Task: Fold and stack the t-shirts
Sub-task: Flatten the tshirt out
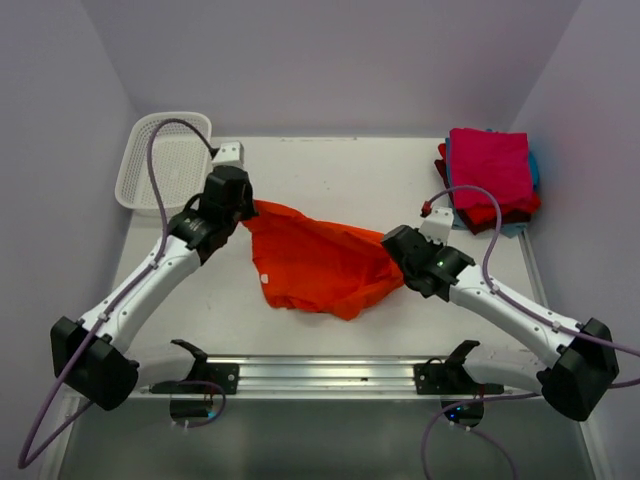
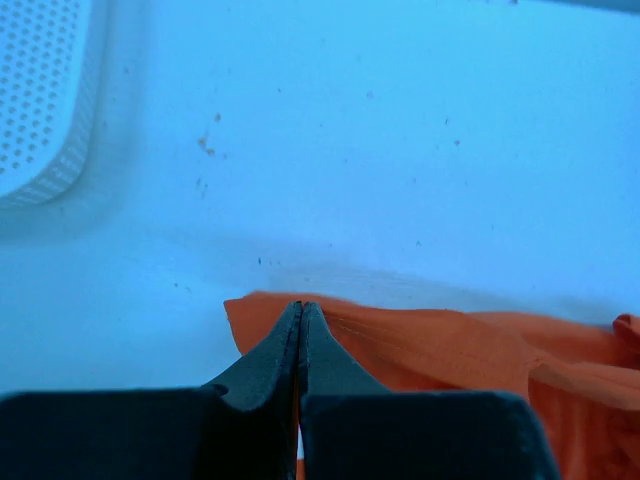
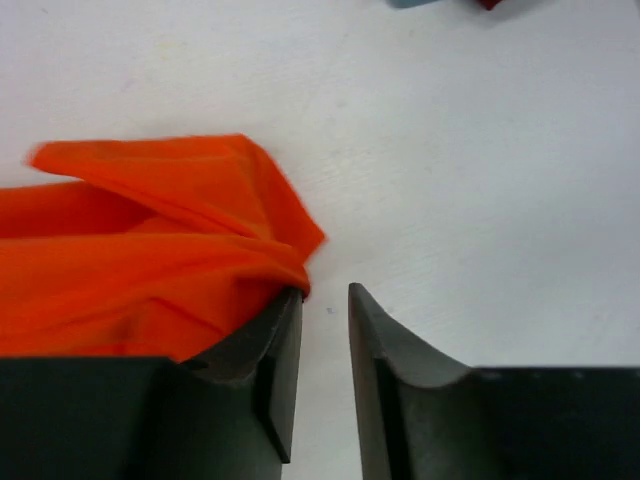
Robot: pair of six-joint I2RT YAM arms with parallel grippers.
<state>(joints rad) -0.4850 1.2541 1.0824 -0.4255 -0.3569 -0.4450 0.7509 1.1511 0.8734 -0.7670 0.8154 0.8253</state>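
Observation:
The bright orange t-shirt (image 1: 310, 260) hangs from my raised left gripper, between my arms. My left gripper (image 1: 250, 208) is shut on the shirt's upper left corner; in the left wrist view the closed fingertips (image 2: 300, 305) pinch the orange edge (image 2: 450, 340). My right gripper (image 1: 395, 258) is at the shirt's right end. In the right wrist view it (image 3: 325, 290) is open with a narrow, empty gap, and the cloth (image 3: 150, 260) rests against its left finger. A stack of folded t-shirts (image 1: 490, 180), magenta-pink on top of red, maroon and light blue, sits at the back right.
The white lattice basket (image 1: 165, 160) stands at the back left, near my left arm, and shows in the left wrist view (image 2: 40, 90). A metal rail (image 1: 320, 375) runs along the near edge between the arm bases.

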